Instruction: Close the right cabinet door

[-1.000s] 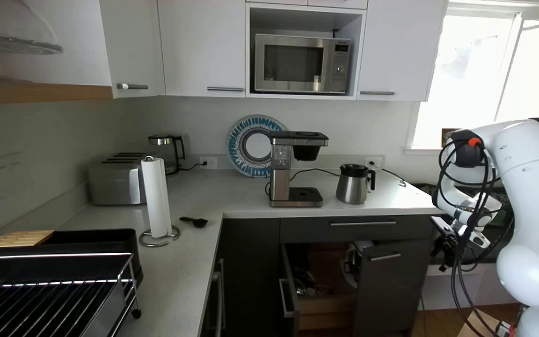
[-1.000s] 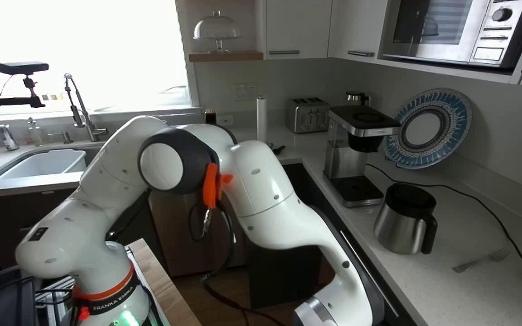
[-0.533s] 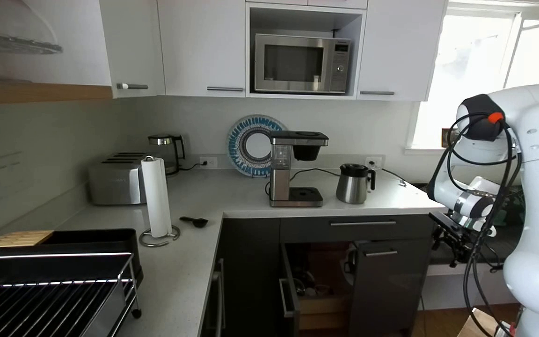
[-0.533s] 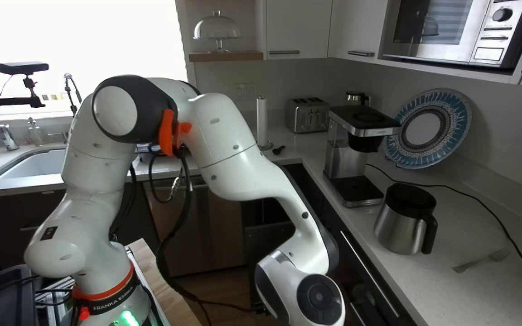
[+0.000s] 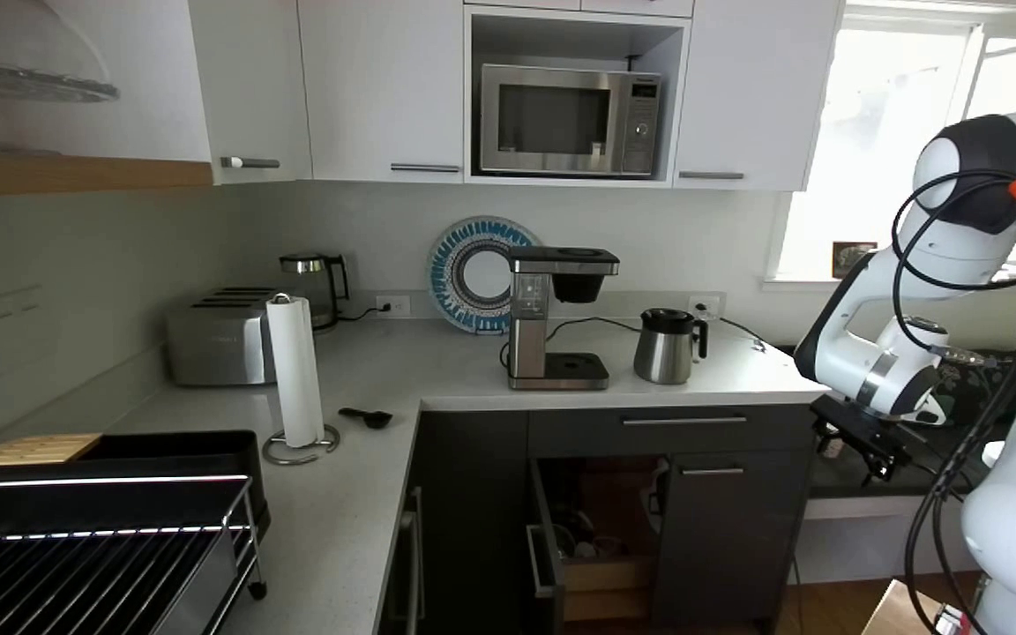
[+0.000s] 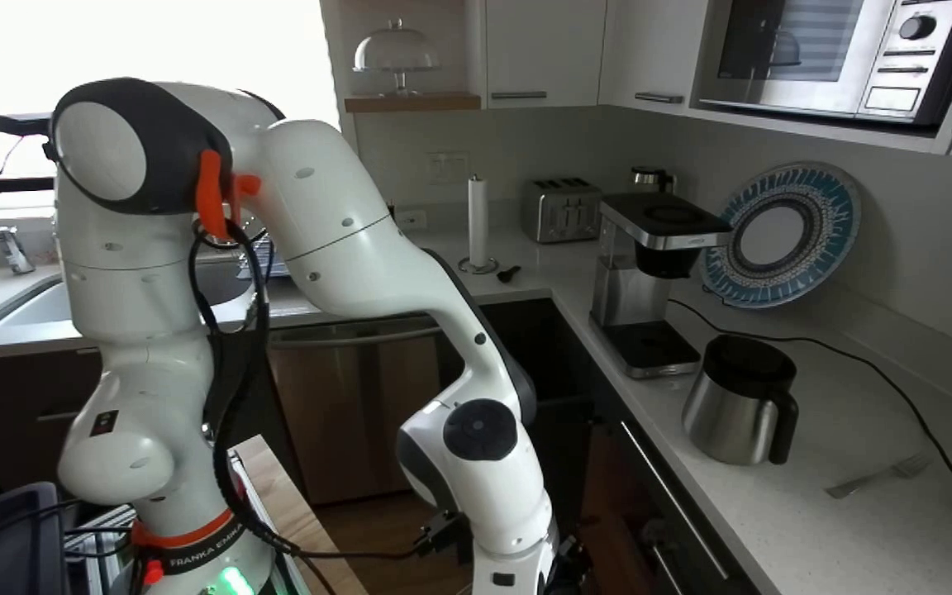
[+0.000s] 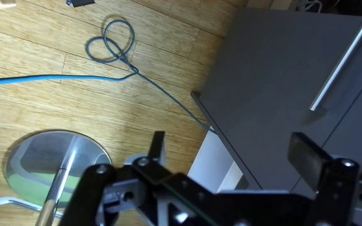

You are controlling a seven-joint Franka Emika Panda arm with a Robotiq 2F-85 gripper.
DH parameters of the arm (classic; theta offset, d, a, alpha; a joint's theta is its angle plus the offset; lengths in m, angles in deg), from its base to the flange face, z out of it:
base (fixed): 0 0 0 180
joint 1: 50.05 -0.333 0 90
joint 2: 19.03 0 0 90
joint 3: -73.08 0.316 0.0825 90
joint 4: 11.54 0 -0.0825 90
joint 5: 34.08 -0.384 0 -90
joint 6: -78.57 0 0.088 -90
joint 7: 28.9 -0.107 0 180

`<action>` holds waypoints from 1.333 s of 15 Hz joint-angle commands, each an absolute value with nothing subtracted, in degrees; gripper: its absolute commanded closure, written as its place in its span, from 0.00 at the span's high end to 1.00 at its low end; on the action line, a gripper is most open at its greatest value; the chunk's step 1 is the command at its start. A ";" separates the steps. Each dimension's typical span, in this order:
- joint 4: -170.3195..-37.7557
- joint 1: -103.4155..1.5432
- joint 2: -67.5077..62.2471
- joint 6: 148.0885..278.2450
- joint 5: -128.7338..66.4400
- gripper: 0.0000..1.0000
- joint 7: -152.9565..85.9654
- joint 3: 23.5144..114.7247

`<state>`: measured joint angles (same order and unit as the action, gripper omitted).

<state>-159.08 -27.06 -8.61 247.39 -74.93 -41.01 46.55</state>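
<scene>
Below the right stretch of the counter (image 5: 764,379), in an exterior view, the right cabinet door (image 5: 733,542) stands upright beneath a dark drawer front (image 5: 676,439), flush with it or close to that, a metal handle (image 5: 712,471) across its top. Just left is an open gap: the matching left door (image 5: 548,525) is swung out, and pale wood drawers (image 5: 614,575) show within. Right of the door, past the counter's end, the white arm (image 5: 967,247) slopes down to the tool (image 7: 228,133), whose fingers (image 7: 158,147) stand wide apart in the wrist view; whether either touches the door I cannot tell. Further down, a blue cable (image 7: 83,76) loops over the wood floor (image 7: 58,103), with a round metal base (image 7: 27,169) near it. On the counter sits a steel carafe (image 5: 661,354); left of it come a coffee maker (image 5: 528,353), a blue-patterned plate (image 5: 483,275) leaning at the wall (image 5: 358,238) behind, then an upright paper roll (image 5: 296,375) and a toaster (image 5: 217,344). Over them, a microwave (image 5: 552,119) sits in a white niche (image 5: 561,40) between upper cabinets (image 5: 384,88).
</scene>
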 commanded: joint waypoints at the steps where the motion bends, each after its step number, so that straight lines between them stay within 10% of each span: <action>1: -159.73 -27.09 -9.48 247.57 -74.86 1.00 -40.60 46.55; 20: -169.64 -28.01 -26.34 250.46 -77.98 1.00 7.73 48.41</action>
<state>-169.62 -27.12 -24.53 249.94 -73.23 -3.63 48.01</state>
